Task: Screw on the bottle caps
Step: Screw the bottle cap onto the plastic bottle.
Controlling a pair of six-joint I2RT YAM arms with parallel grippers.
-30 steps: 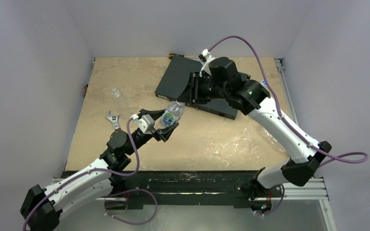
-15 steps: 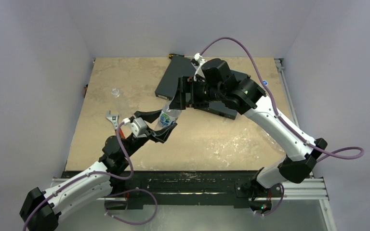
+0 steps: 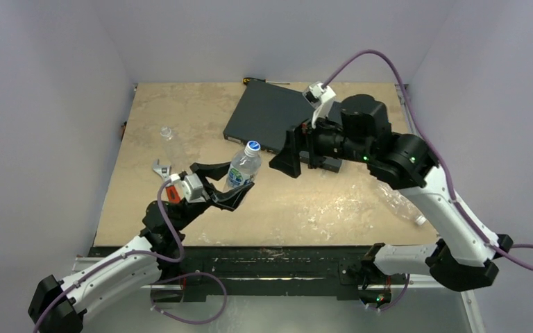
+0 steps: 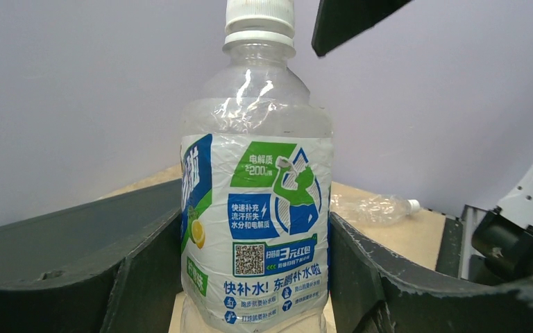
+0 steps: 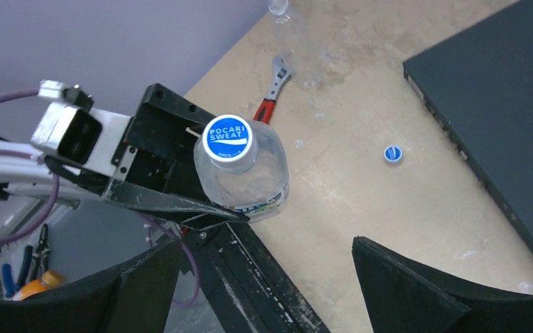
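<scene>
We see the L claw [image 3: 239, 178] clamped on a bottle [image 3: 243, 168] at the label, fingers [image 4: 139, 277] pressed on both sides. The bottle is held roughly upright, neck up, above the table [image 3: 180, 104], front-left of centre. A blue cap [image 5: 230, 137] sits on its neck; we can't tell how tight it is. From the L wrist cam the cap's side looks white, w/ a ring under it.

The R claw [image 5: 266, 241] is spread wide & empty. From the top cam it hangs just right of the bottle, approx. level w/ the cap, not touching. From the R wrist cam the capped bottle shows beyond the gap betw. the two fingers. One R fingertip shows at the top of the L wrist view, near the cap but apart from it.

A loose cap [image 5: 392, 153] lies on the table near the box [image 5: 500, 104] edge, not touching it. A red-handled wrench [image 5: 274, 82] lies flat beyond the L claw. A 2nd bottle [image 3: 168, 133], clear, is at the far left; we can't tell if it stands or lies. A 3rd bottle [image 3: 402, 203] lies on its side at the right, partly under the R arm.
</scene>
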